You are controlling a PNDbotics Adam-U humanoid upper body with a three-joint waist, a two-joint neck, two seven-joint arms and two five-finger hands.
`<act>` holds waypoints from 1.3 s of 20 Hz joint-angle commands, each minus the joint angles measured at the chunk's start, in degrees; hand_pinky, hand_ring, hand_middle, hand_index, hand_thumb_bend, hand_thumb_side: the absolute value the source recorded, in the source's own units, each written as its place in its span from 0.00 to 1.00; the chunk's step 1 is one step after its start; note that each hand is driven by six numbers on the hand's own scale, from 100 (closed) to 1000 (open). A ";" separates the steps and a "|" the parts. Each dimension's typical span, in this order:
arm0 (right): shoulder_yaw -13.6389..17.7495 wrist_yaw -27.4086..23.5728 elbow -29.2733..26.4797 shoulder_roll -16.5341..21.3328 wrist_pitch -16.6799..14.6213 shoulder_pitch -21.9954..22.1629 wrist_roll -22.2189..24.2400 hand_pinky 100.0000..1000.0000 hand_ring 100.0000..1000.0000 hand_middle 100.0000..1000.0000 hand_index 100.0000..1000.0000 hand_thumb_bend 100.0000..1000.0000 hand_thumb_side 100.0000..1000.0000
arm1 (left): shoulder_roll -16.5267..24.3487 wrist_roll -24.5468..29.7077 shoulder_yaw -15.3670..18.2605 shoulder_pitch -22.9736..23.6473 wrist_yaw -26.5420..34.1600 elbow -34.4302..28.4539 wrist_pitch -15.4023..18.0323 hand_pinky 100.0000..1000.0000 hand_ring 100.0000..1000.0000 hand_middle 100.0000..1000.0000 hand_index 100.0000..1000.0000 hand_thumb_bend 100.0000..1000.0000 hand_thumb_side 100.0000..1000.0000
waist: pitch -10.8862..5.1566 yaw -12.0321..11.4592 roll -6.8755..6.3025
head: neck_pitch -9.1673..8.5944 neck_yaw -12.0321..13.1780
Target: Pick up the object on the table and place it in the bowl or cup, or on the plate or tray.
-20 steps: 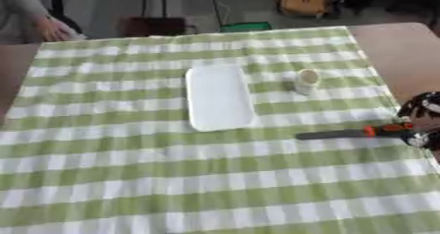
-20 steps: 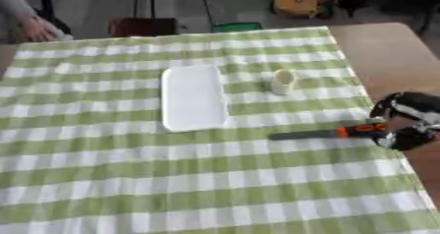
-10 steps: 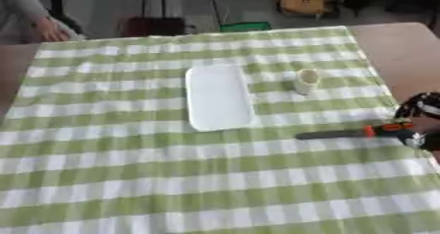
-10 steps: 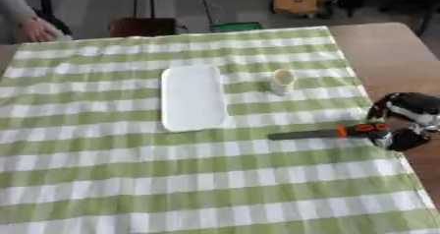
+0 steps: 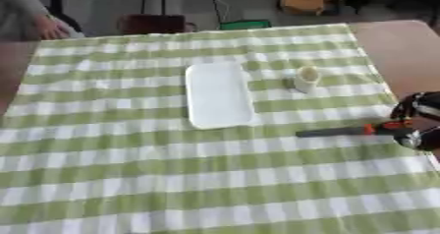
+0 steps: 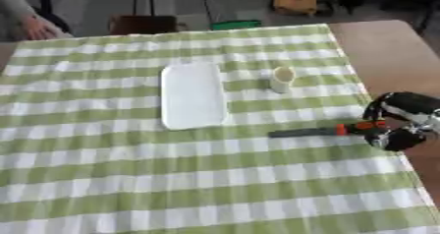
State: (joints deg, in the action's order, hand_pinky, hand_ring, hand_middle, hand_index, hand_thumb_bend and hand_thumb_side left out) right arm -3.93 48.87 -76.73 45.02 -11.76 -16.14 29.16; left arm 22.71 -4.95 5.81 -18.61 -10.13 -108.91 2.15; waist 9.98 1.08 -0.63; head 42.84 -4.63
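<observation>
Reaching in at the table's right edge, right hand open at knife handle

One white tray, one cup, one orange-handled tool, one robot hand

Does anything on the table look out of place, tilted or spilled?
Nothing stands out. The white tray lies flat, the cup stands upright, and the tool with the orange handle lies flat at the right hand. No spill shows.

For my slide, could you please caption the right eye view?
Right hand at the orange handle of a knife-like tool, beside white tray and cup.
</observation>
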 commanded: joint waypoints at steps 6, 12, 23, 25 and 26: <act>-0.21 1.39 0.27 0.94 -0.51 -1.23 0.43 0.68 0.72 0.63 0.75 0.18 0.18 | 1.96 0.12 0.03 -0.69 0.12 -0.62 0.08 0.52 0.68 0.79 0.83 0.60 0.79 | -0.87 -0.17 0.04 | 0.29 -0.15; -0.51 3.44 1.09 0.94 -0.81 -1.34 0.05 0.68 0.71 0.59 0.73 0.16 0.17 | 1.96 0.15 0.00 -0.69 0.15 -0.60 0.09 0.52 0.68 0.79 0.83 0.60 0.79 | -0.85 -0.20 0.06 | 0.40 -0.20; -0.72 8.50 0.93 0.96 -1.59 -1.30 -3.99 0.66 0.67 0.53 0.69 0.14 0.13 | 1.99 0.14 -0.01 -0.74 0.16 -0.59 0.09 0.52 0.68 0.79 0.83 0.60 0.79 | -0.89 -0.12 0.01 | 0.45 -0.27; -0.72 9.55 0.86 0.99 -1.66 -1.33 -4.81 0.65 0.65 0.50 0.66 0.11 0.05 | 1.98 0.14 -0.02 -0.75 0.16 -0.59 0.09 0.53 0.68 0.79 0.83 0.61 0.79 | -0.89 -0.12 0.02 | 0.50 -0.30; -0.72 10.17 0.78 0.99 -1.65 -1.32 -5.47 0.65 0.65 0.50 0.66 0.11 0.05 | 1.98 0.15 -0.02 -0.76 0.16 -0.59 0.09 0.53 0.68 0.79 0.83 0.61 0.79 | -0.89 -0.13 0.03 | 0.51 -0.29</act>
State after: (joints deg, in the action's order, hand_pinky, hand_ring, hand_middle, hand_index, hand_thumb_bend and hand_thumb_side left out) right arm -5.03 58.02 -75.45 44.56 -13.44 -16.68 24.43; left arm 22.71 -4.87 5.52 -18.63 -10.13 -108.76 2.22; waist 9.98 0.92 -0.68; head 42.89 -4.77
